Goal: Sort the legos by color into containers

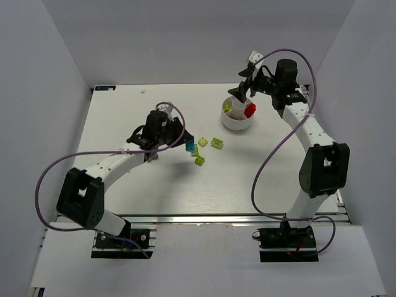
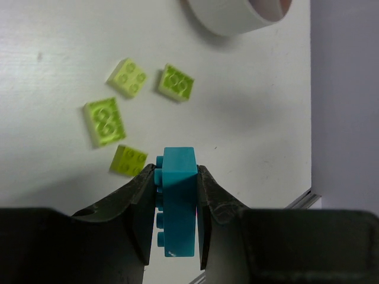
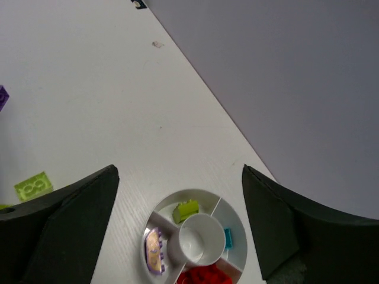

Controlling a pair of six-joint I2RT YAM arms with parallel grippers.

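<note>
Above the dish (image 3: 238, 255), right fingers (image 3: 77, 228) nearly level and wide apart; left fingers (image 2: 141, 204) clamped on cyan brick (image 2: 178, 201).

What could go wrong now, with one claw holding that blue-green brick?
1. The right gripper hangs open directly over the dish. If the left gripper carries its cyan brick there now, the arms might collide.
2. The cyan wedge lies beside the red one, so a slightly off release could drop the brick into the wrong colour.
</note>
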